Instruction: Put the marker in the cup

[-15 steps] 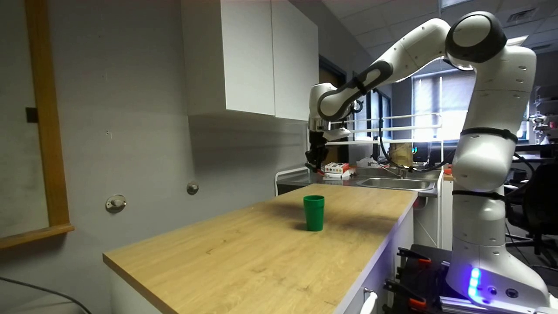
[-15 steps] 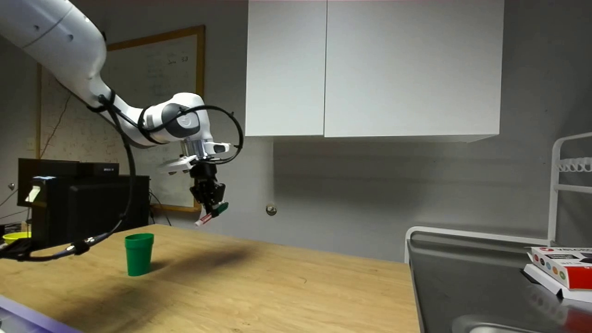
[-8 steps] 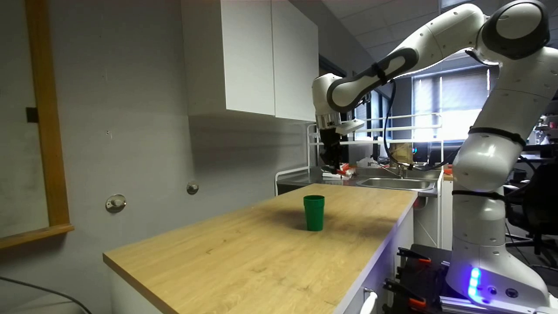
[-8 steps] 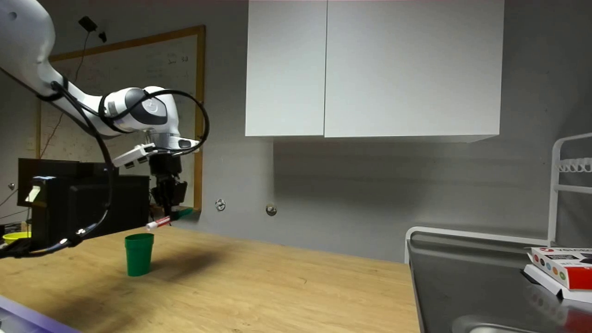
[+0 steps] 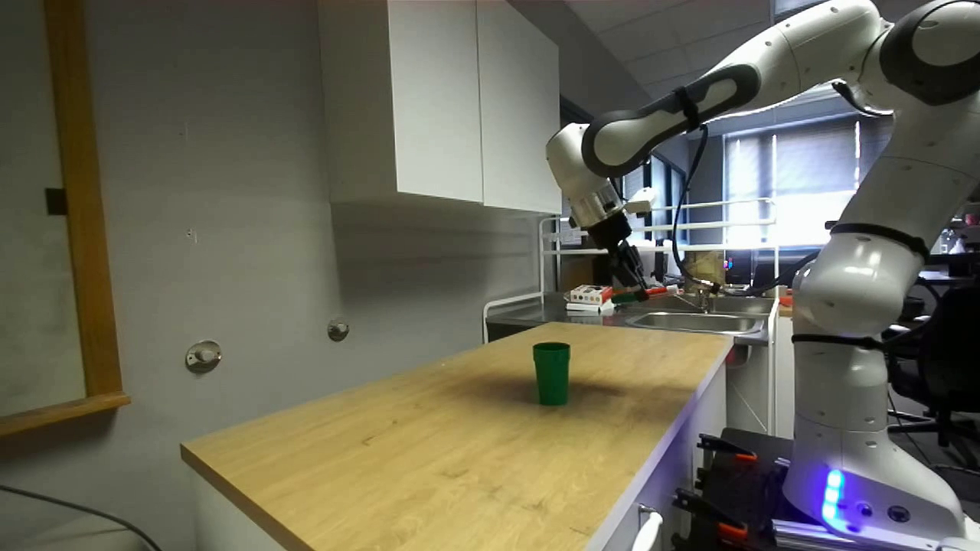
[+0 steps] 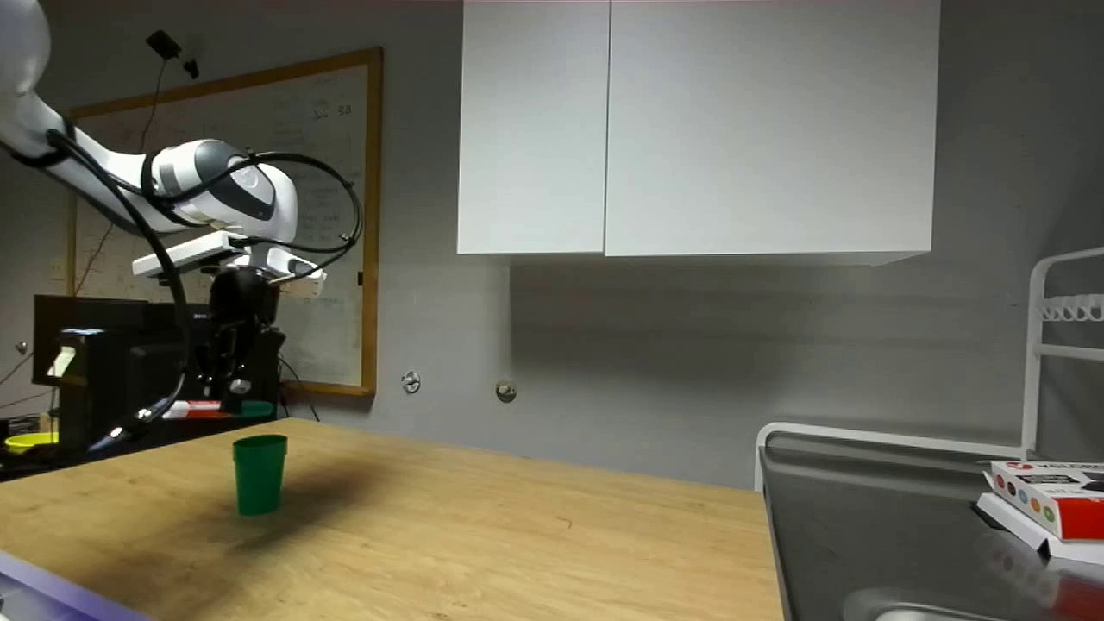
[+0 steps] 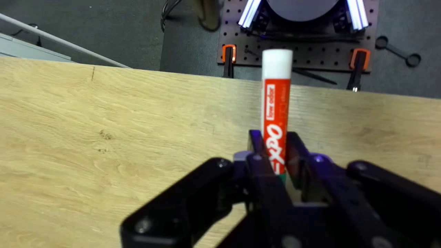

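Note:
The green cup (image 5: 551,375) stands upright on the wooden countertop (image 5: 429,451); it also shows in an exterior view (image 6: 259,476). It is outside the wrist view. My gripper (image 7: 274,144) is shut on the marker (image 7: 276,106), which has a red label, a white end and a green cap. The fingers hide part of the cap. In an exterior view my gripper (image 6: 233,401) holds the marker (image 6: 200,410) roughly level, above and apart from the cup. In an exterior view the gripper (image 5: 635,283) is tilted, with the marker (image 5: 660,291) sticking out toward the robot's base.
A white cabinet (image 6: 699,129) hangs on the wall above the counter. A metal sink (image 5: 693,322) and a red and white box (image 6: 1048,496) are past the counter's end. Clamps (image 7: 358,67) and the robot's mounting plate (image 7: 313,57) lie beyond the counter edge.
My gripper has moved back toward the robot's base and tilted, carrying the marker. The marker has gone from slanted to nearly level. The cup has not moved.

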`<action>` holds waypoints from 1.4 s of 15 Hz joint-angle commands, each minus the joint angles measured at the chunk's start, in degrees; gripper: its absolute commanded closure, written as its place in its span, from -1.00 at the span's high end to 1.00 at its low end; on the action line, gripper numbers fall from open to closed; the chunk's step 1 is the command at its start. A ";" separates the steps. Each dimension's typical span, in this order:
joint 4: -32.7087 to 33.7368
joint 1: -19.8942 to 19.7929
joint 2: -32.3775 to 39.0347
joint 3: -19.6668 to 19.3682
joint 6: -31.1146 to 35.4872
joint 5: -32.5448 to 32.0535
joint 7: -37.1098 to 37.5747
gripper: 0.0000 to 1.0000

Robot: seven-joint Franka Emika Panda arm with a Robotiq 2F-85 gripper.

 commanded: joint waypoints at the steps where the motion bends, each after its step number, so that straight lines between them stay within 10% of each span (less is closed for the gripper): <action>1: 0.23 3.37 -1.39 0.92 -2.30 -1.25 -7.12 -0.87; 13: 3.40 9.74 1.34 2.51 1.09 -3.54 -18.35 -0.88; 21: 16.35 8.46 17.69 3.41 -0.78 -3.52 -16.14 -0.88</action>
